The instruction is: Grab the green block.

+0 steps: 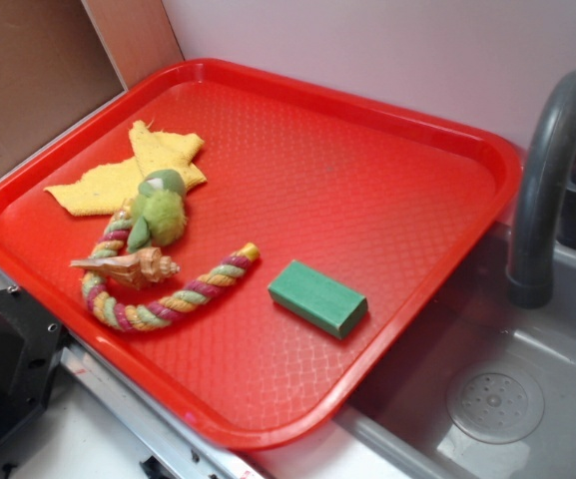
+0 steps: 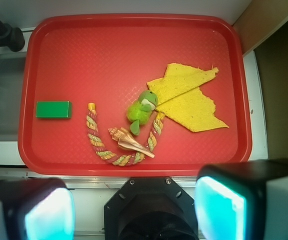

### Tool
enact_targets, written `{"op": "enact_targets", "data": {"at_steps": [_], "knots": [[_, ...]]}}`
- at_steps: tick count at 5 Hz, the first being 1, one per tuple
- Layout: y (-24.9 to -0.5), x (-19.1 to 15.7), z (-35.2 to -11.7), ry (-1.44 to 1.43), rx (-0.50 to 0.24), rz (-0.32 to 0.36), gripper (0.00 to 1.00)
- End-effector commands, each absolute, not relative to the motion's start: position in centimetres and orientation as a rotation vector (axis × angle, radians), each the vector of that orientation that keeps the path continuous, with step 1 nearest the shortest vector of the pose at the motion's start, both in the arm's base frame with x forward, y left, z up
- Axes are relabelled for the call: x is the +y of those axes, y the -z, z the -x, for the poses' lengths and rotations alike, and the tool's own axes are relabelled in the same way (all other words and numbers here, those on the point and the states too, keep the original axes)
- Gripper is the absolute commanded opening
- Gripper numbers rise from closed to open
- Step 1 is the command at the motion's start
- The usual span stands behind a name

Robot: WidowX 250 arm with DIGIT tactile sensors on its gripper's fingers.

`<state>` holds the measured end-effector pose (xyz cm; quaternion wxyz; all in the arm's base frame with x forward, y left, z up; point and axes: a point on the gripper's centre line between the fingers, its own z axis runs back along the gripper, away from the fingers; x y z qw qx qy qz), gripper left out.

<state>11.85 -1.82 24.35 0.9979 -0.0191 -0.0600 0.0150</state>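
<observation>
— On the red plastic tray (image 2: 134, 35), where does the small matte dark-green brick-shaped block (image 2: 54, 109) lie from the jaws?

— Far off to their left in the wrist view, long axis running across it, beside the striped rope toy (image 2: 115, 145). The jaws (image 2: 134, 207) stand wide open, empty, high above.

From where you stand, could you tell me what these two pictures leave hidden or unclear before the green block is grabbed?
- Gripper: wrist view shows only blurred finger pads, cut off by the bottom edge; exterior view doesn't show it at all.
- Green block: its underside is hidden against the red tray.
- Yellow cloth: the plush toy covers one corner.
- Faucet: cut off by the exterior view's right edge.
</observation>
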Motion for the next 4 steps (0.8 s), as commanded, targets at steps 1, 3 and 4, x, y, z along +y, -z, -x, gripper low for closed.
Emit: {"op": "enact_targets", "data": {"at_steps": [1, 3, 4], "knots": [[-24.4, -1.8, -11.9, -0.03, -0.12, 0.038, 1.0], [-21.0, -4.3, -15.7, 0.446, -0.223, 0.021, 1.0], [-19.3, -6.1, -18.0, 0.691, -0.27, 0.089, 1.0]]}}
